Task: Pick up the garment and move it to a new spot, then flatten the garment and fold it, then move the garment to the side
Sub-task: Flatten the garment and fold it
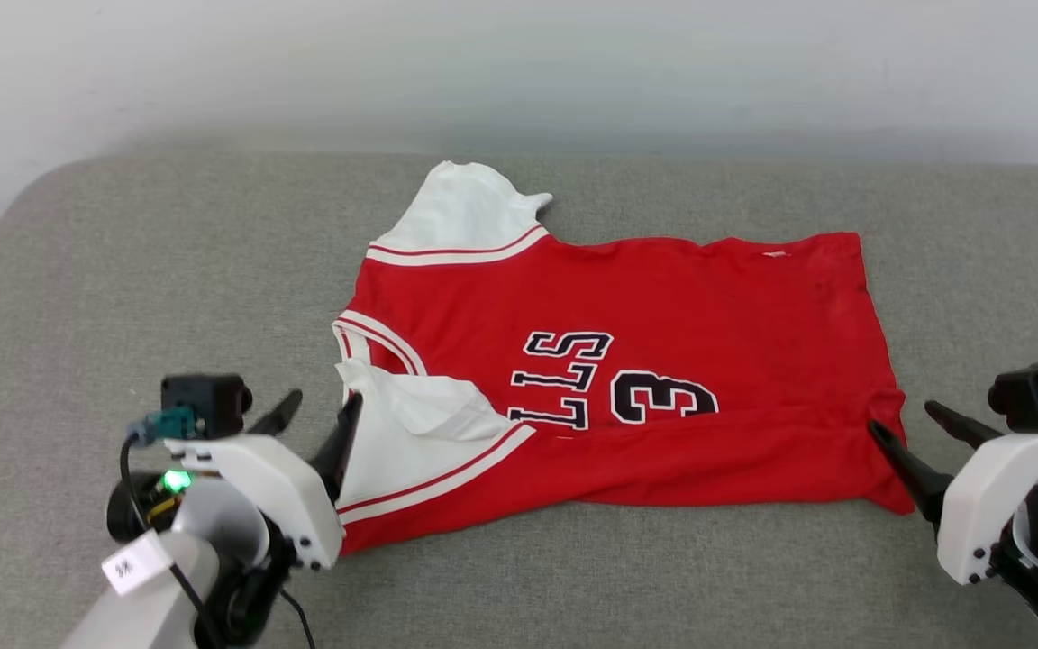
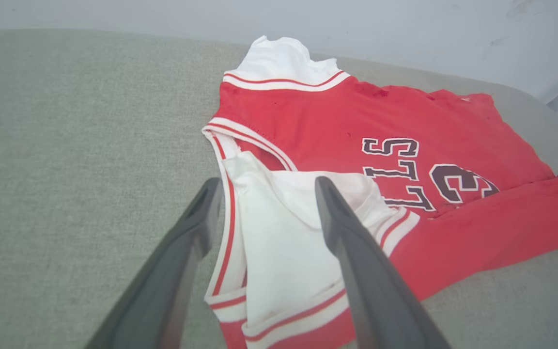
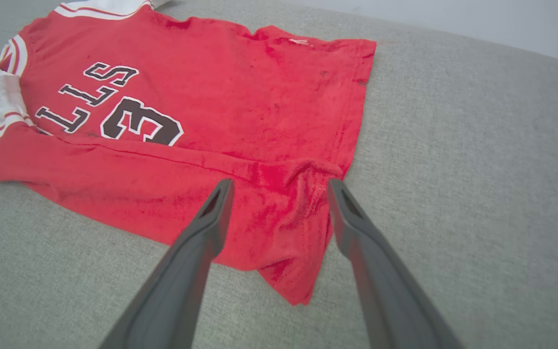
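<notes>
Red shirt (image 1: 663,297) with white sleeves, flat on a grey cushion (image 1: 168,270), near edge folded over its black lettering. At the near sleeve, left gripper (image 1: 324,398), fingers spread; at the hem corner, right gripper (image 1: 903,417), fingers spread.

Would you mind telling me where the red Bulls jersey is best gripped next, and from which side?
Probably the near long edge: the left gripper on the white near sleeve, the right gripper on the near hem corner, coming in low from the near side. The jersey has its near edge folded over already, while the far edge lies flat.
</notes>
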Available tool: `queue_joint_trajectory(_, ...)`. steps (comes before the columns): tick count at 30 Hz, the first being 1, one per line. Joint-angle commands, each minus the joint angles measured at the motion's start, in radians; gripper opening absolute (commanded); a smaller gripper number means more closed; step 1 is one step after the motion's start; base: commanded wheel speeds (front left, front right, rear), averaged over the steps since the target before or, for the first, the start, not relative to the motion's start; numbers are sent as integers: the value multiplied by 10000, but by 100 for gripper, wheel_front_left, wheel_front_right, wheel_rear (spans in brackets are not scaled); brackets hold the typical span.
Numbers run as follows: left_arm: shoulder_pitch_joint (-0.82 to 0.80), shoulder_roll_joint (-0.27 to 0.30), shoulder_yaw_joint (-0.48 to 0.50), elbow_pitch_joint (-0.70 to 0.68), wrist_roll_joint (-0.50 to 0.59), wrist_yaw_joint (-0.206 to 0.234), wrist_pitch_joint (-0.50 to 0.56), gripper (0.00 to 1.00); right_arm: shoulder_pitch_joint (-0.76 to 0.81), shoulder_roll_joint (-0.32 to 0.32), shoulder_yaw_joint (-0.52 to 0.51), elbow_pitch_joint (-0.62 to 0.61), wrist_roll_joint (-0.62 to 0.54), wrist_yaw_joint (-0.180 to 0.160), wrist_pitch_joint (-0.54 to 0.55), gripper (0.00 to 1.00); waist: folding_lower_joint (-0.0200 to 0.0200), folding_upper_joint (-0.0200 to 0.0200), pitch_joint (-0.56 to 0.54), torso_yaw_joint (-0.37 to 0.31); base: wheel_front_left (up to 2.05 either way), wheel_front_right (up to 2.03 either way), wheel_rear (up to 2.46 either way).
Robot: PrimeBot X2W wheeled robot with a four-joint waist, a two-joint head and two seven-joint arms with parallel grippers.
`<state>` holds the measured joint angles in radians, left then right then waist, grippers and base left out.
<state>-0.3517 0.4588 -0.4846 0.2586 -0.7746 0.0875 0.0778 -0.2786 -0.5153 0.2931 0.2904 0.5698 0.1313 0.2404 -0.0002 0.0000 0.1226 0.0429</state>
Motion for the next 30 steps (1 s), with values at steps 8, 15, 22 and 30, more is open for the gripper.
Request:
queue_joint_trajectory(8, 1783, 435, -210, -2228, -186, 1208, 1107, 100, 1561, 248, -1508, -2206, -637, -10, 2422, 100, 2, 0, -269, 153, 0, 0, 0)
queue_joint_trajectory(15, 2320, 941, -550, -3131, 14, 2076, 2293, 100, 2525, 1052, -2696, -3912, -1400, -12, 4317, 100, 2, 0, 59, 23, 0, 0, 0)
queue_joint_trajectory(22, 2066, 1124, -612, -2743, 276, 2491, 2683, 100, 3009, 1606, -3258, -5156, -1867, -10, 5854, 100, 2, 0, 610, -167, 0, 0, 0)
queue_joint_trajectory(30, 1598, 994, -701, -1655, 288, 2289, 2736, 100, 2913, 1800, -3444, -5747, -2123, -12, 6315, 100, 2, 0, 1086, -335, 0, 0, 0)
